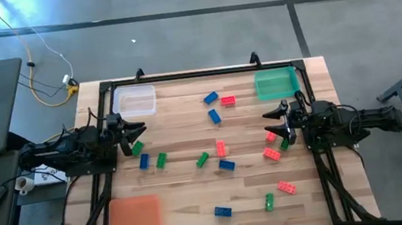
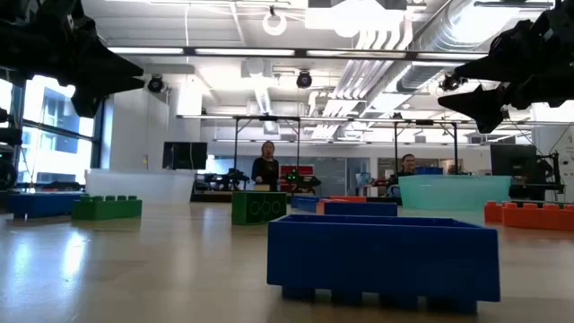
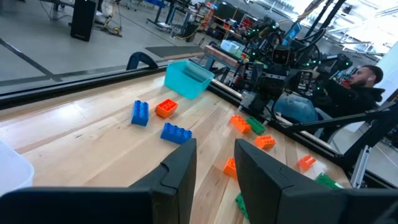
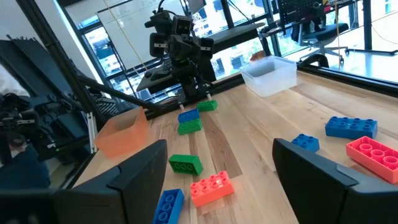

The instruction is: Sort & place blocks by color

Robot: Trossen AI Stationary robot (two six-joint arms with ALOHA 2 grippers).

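Left arm: reaches in from table's left edge, wrist level, raised above surface. Left gripper (image 1: 138, 128): fingers (image 3: 177, 171) narrowly parted, nothing between. Right arm: reaches in from table's right edge, raised likewise. Right gripper (image 1: 269, 116): fingers (image 4: 140, 171) spread wide, empty. Grippers point toward each other, well apart.

On the counter (image 1: 188, 133) lie fifteen blocks: five blue blocks (image 1: 211, 97), five green blocks (image 1: 161, 159) and five red blocks (image 1: 286, 187). One of the green ones is partly hidden beside the right arm.

There are three trays, one of each colour: a clear tray (image 1: 134, 101), a green tray (image 1: 276, 83) and an orange tray (image 1: 134, 213).

Two arms reach over the counter, making two grippers: the left gripper (image 1: 140, 129) and the right gripper (image 1: 267, 116).

In the room behind, the low view shows two people (image 2: 265, 166).
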